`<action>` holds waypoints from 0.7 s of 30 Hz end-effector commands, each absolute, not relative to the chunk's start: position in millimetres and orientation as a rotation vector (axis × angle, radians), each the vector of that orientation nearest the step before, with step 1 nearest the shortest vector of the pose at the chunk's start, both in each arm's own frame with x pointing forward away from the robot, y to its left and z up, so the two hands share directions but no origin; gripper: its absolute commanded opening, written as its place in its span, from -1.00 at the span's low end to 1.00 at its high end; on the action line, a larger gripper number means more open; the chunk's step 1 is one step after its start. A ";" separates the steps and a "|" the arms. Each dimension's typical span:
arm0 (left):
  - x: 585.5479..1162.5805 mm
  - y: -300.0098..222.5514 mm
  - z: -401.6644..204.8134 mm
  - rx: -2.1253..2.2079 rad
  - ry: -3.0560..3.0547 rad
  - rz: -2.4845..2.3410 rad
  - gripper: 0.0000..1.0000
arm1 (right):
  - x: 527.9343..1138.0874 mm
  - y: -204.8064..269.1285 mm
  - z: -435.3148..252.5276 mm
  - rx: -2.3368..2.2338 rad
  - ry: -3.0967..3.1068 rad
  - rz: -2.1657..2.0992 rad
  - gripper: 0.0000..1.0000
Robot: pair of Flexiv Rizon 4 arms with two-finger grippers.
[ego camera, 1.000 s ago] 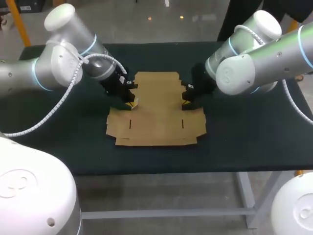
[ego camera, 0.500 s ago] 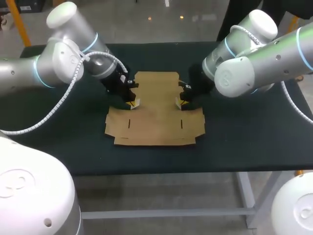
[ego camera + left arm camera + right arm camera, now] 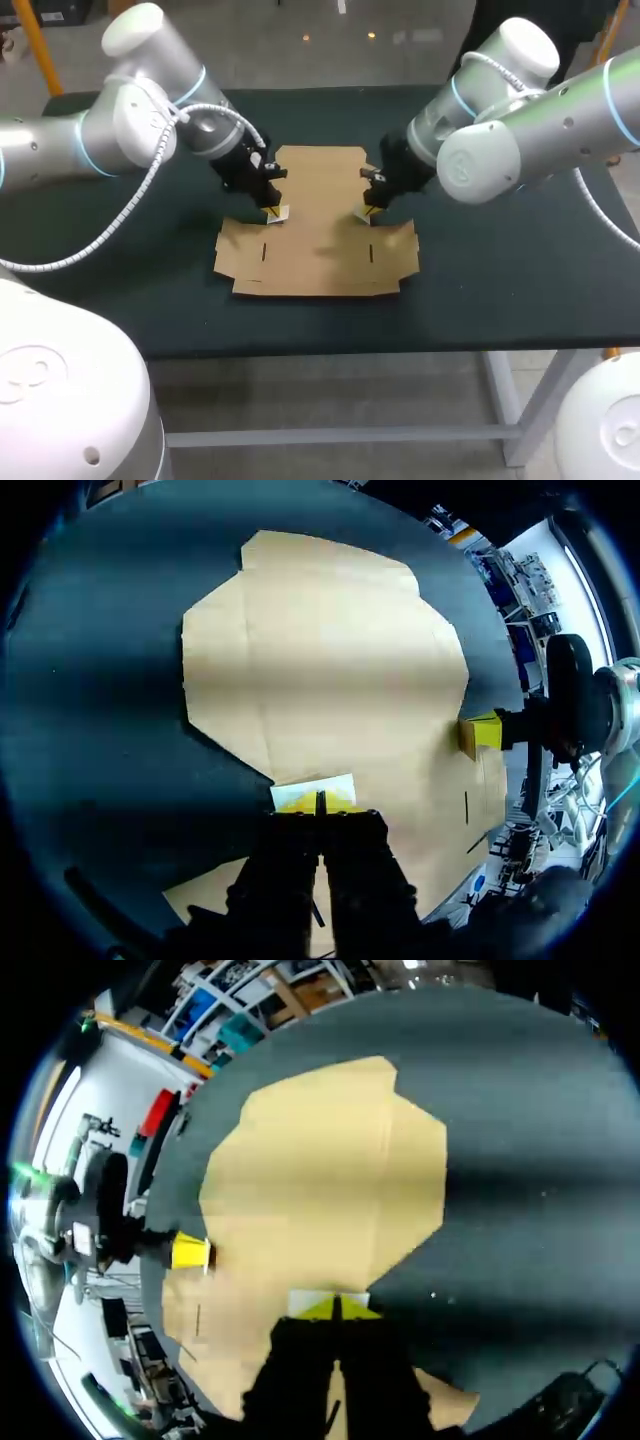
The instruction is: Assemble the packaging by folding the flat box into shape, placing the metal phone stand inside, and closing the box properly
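Observation:
A flat brown cardboard box (image 3: 318, 235) lies unfolded in the middle of the dark table. My left gripper (image 3: 274, 212) is at its left side, shut on a small side flap (image 3: 312, 788) whose pale edge stands up at the yellow tips (image 3: 320, 802). My right gripper (image 3: 364, 213) mirrors it on the right side, shut on the opposite flap (image 3: 325, 1301), tips (image 3: 335, 1308) together. Each wrist view shows the other arm's yellow tip across the cardboard (image 3: 330, 660) (image 3: 320, 1180). No metal phone stand is in view.
The dark table (image 3: 520, 270) stretches out on both sides of the box and toward its front edge. Both arms slant in over the table's back corners.
Both grippers have barely moved inward toward the box's middle, still holding the two side flaps. The sheet has shifted slightly to the left.

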State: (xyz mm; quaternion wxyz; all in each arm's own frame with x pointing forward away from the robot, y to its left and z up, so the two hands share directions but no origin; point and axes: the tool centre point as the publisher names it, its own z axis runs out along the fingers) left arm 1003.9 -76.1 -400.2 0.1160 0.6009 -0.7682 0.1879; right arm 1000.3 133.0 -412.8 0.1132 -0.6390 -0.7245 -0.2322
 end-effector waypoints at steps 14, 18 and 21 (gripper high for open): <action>1002.8 -85.5 -407.4 1.901 -2.292 0.540 -1.00 | 999.7 145.0 -430.5 -1.913 -2.190 -0.600 -1.00; 1001.6 -85.9 -411.3 1.957 -2.283 0.517 -1.00 | 1001.3 146.0 -436.0 -1.936 -2.195 -0.563 -1.00; 1001.9 -84.6 -414.5 1.995 -2.270 0.505 -1.00 | 1002.3 146.8 -440.1 -1.947 -2.197 -0.539 -1.00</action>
